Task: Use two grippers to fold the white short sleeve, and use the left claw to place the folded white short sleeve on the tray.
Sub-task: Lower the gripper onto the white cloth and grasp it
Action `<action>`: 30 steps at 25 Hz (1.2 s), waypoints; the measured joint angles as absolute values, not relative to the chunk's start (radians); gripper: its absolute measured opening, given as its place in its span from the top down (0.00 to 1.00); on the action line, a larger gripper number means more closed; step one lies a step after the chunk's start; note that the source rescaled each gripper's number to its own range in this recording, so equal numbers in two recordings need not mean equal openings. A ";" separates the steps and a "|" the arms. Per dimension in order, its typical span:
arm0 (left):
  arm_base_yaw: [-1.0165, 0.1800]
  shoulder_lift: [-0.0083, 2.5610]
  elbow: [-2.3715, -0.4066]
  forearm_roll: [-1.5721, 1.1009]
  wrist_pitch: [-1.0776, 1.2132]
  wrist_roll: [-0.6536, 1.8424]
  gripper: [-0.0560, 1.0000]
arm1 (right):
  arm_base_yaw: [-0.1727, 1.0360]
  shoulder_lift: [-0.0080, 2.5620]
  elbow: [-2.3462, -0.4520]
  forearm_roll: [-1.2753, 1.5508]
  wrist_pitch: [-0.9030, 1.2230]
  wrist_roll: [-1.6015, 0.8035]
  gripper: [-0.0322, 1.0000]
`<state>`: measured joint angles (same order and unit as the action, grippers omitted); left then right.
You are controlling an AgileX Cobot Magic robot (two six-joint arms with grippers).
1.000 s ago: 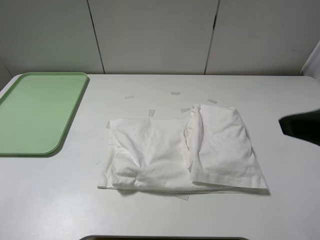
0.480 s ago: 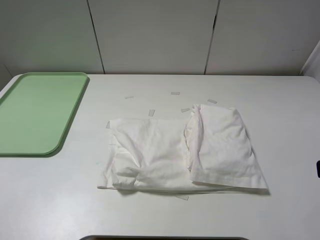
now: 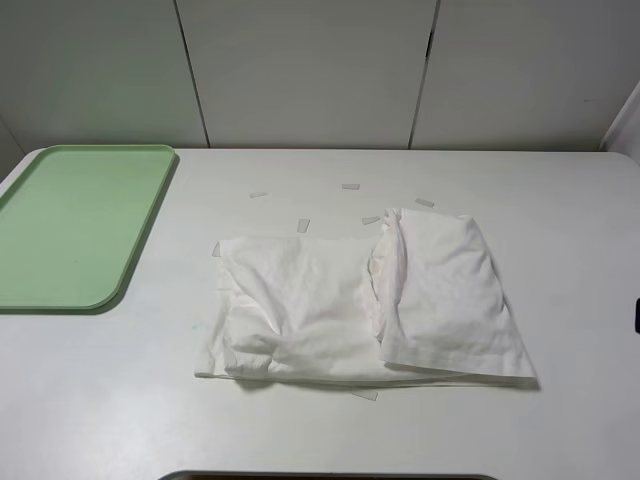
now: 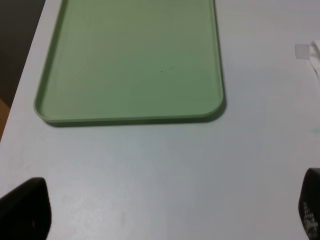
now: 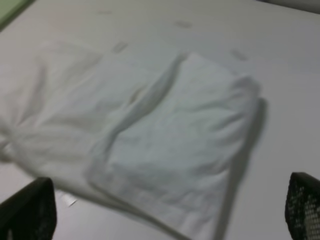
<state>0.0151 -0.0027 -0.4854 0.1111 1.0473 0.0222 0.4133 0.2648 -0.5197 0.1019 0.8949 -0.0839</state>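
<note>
Black and spread to their widest, the jaws of the left gripper (image 4: pixel 167 210) close on nothing, with only bare table (image 4: pixel 150 165) between them; the right gripper (image 5: pixel 165 210) is just as wide and just as empty, looking over the white short sleeve (image 3: pixel 370 305) from its near right side, clear of the cloth; neither arm shows in the high view beyond a dark sliver at the right edge. The shirt lies right of the table's middle as a rough rectangle; its right part is doubled over as a smoother flap, its left part is rumpled, and a raised ridge runs where the two meet; a tape strip (image 3: pixel 365 394) peeks out from under the near hem. My reading is that the folding is partly done and one more fold is wanted before the carry; to do it well, each gripper should come down on a corner of the same edge, pinch every layer there rather than the top sheet alone, and lift level so the flap does not slide off; the loose left side looks likely to sag or unroll, so it belongs inside the bundle. Beyond the shirt more tape strips (image 3: pixel 350 186) lie on the table, some just beside the far hem; the tray (image 3: pixel 75 225), pale green and bare, sits at the far left, well apart from the shirt, so the left gripper needs a firm hold for a long sideways carry.
</note>
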 joint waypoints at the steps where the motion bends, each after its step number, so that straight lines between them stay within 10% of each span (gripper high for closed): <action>1: 0.015 -0.003 -0.485 0.111 1.047 0.022 0.00 | 0.371 0.257 -0.520 0.103 0.895 -0.084 0.00; 30: 0.015 -0.003 -0.485 0.111 1.047 0.022 0.00 | 0.093 -0.005 -0.517 0.061 0.890 -0.084 0.00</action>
